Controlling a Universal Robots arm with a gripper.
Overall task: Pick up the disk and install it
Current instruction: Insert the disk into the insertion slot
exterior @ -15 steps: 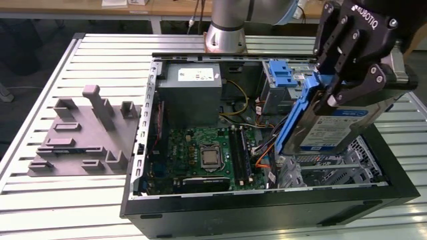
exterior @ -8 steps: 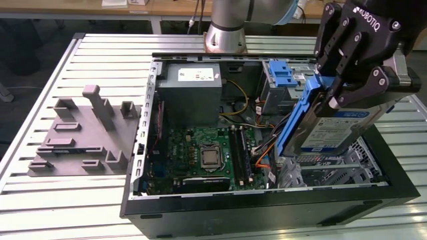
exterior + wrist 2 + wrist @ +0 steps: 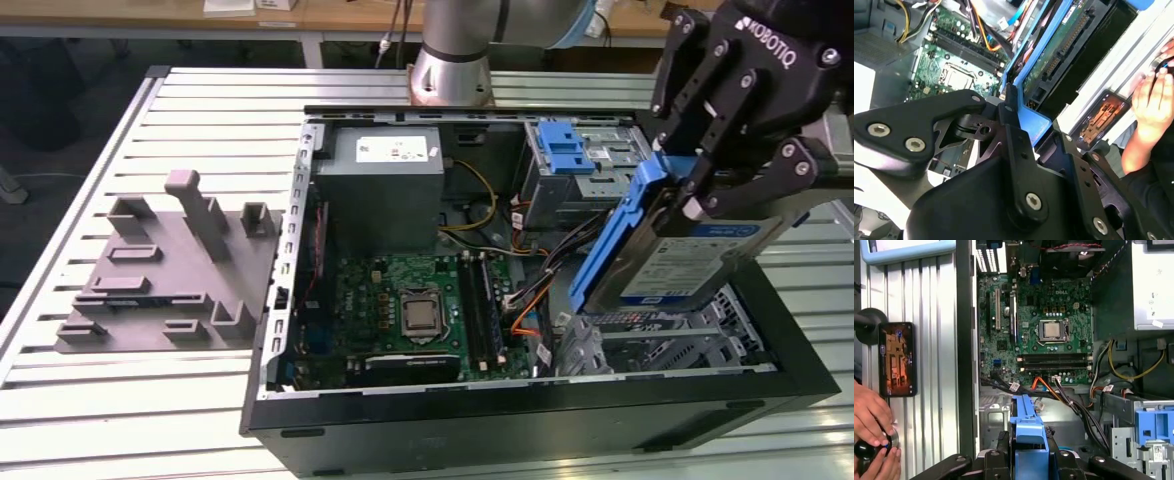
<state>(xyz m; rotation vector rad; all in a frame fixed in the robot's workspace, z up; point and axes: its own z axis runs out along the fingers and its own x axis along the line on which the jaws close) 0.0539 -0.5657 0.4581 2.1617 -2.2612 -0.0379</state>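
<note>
Over the case (image 3: 534, 420), hand (image 3: 731, 190) grips labelled disk (image 3: 687, 268).

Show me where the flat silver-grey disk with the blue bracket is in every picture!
Exterior view: the flat silver-grey disk with the blue plastic bracket hangs tilted in the black gripper, over the metal cage at the exterior view's right.
Second wrist view: its green underside lies just beyond the gripper.
First wrist view: its blue bracket sits between the gripper's black links.
Shared landmark: the square silver processor socket.
</note>
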